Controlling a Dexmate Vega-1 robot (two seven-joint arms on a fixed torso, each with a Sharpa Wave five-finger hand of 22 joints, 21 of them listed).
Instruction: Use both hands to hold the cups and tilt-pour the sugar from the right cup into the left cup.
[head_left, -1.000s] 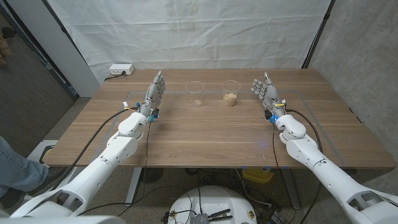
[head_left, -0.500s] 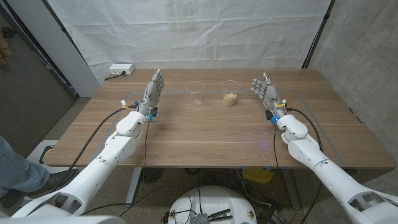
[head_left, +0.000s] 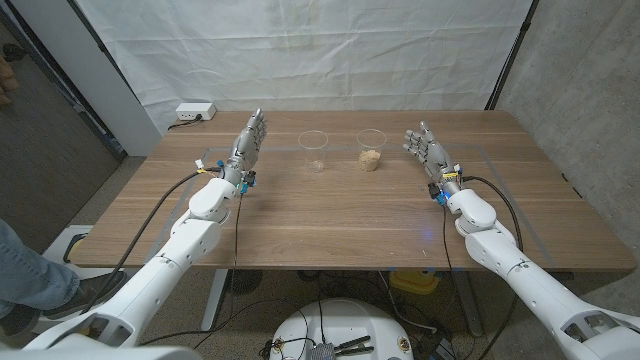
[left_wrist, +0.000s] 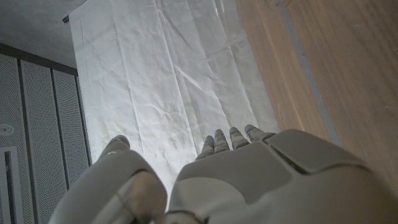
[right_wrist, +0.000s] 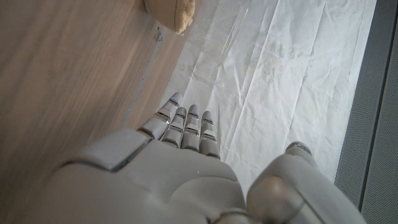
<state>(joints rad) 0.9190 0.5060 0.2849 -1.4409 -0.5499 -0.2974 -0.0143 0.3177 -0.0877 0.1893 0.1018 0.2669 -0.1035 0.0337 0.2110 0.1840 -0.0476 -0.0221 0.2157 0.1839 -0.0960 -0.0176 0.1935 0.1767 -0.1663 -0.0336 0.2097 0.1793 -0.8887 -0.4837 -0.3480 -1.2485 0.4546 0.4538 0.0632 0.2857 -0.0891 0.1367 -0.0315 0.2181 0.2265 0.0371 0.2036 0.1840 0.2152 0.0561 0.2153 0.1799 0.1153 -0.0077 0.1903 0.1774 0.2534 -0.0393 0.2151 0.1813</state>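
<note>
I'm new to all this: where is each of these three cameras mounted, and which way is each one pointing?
Head view: on the robot's head, looking down over the wooden table, both arms, left hand, right hand, the empty left cup and the right cup holding sugar.
Left wrist view: on the left wrist, looking along the left hand's palm side toward the white backdrop.
Right wrist view: on the right wrist, along the right hand's palm side; like the head view, it catches the sugar.

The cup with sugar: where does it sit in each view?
Head view: cup with sugar, far table middle, between the hands, right of the empty cup.
Right wrist view: its sugar-filled base at the picture's upper edge.
Left wrist view: not in it.
Shared landmark: the white backdrop sheet.
</note>
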